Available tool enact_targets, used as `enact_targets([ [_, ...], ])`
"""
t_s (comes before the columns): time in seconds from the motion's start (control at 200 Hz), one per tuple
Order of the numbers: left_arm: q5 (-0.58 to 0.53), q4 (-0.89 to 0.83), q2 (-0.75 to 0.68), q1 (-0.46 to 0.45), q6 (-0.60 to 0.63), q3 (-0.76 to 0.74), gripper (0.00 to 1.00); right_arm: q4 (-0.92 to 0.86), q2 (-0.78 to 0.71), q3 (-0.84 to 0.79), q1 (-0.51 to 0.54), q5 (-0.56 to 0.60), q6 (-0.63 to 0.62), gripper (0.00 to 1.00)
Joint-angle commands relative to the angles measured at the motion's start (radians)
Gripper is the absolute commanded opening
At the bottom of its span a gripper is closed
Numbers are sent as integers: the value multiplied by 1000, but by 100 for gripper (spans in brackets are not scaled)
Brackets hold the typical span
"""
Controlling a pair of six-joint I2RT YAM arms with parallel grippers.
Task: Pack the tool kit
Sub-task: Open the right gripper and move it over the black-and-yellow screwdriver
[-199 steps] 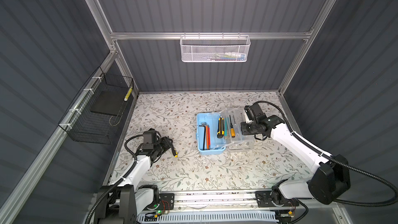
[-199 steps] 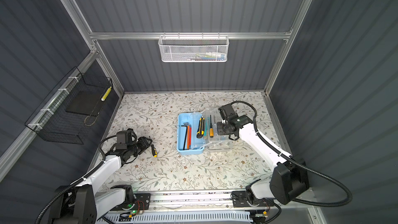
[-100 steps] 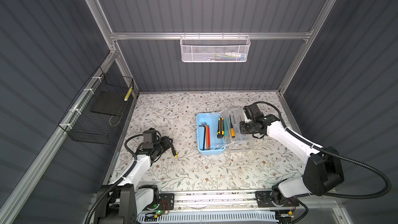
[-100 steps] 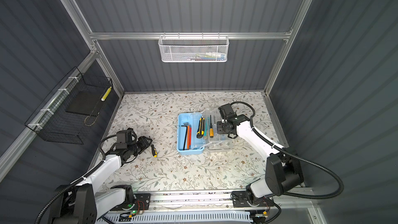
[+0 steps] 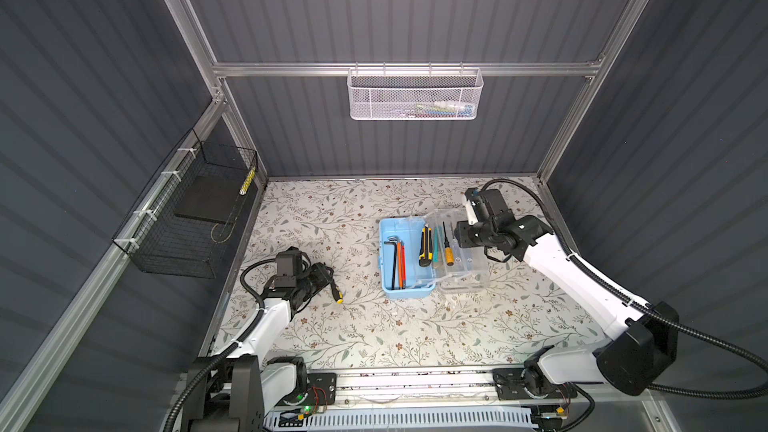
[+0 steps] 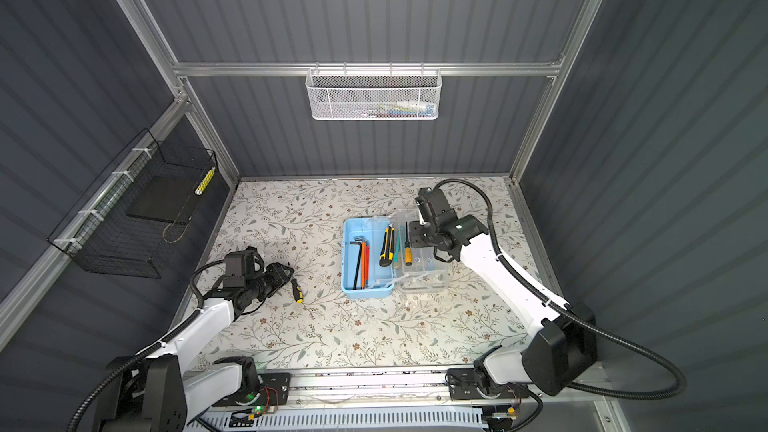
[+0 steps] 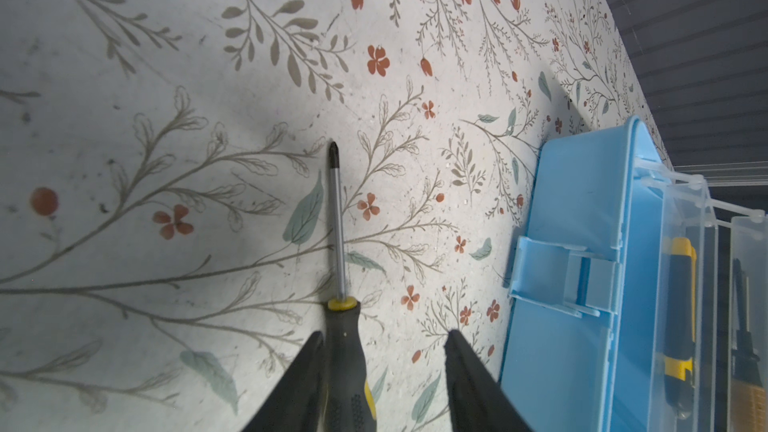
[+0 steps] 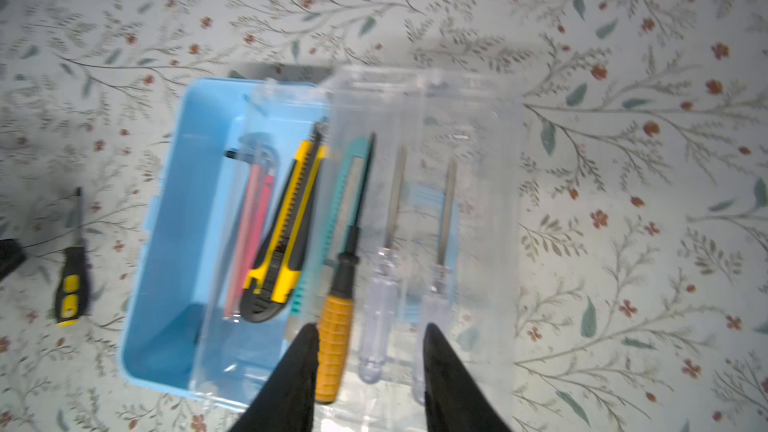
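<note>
The floral-patterned worktop (image 5: 374, 326) fills the floor of the dark-walled cell. A black wire basket (image 5: 187, 222) hangs on the left wall and a white mesh basket (image 5: 415, 95) on the back rail.

The light-blue rectangular plastic box (image 5: 405, 290) sits on the worktop right of the middle. Its clear plastic lid (image 5: 465, 268) is swung fully open and lies flat just beside it, on the right.

The right claw (image 8: 370, 326) hovers over the open lid with its fingers apart and nothing between them. The left claw (image 7: 384, 332) is low at the left side of the worktop, fingers apart. It is just short of the handle of a yellow-black screwdriver (image 7: 338, 243) that lies flat on the worktop, well apart from the box.

Black and orange L-shaped hex keys (image 5: 397, 255) lie inside the blue box. A yellow-black utility knife (image 8: 284, 238) lies along the box's hinge side. A teal utility knife (image 8: 345, 201), an orange-handled screwdriver with a black shaft (image 8: 334, 334) and two clear-handled screwdrivers (image 8: 378, 297) lie side by side on the lid.
</note>
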Motion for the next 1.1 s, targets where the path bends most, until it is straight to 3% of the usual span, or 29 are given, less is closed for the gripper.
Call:
enact_targets([
  [0.0,0,-12,-11,6,16,10,49,-27,62,107,106,40,-15,44],
  [0.17,-1,-35,-41,6,23,12,48,-15,216,276,227,6,-31,48],
  [0.375,11,-105,-71,17,40,41,49,19,424,430,355,-129,-12,51],
  [0.475,94,-88,-66,69,40,37,49,8,531,505,406,-171,-7,53],
  [0.71,222,12,-56,170,-28,-39,49,19,716,622,465,-288,17,54],
  [1.096,165,-42,-144,192,-18,-91,48,-69,990,864,509,-365,22,54],
])
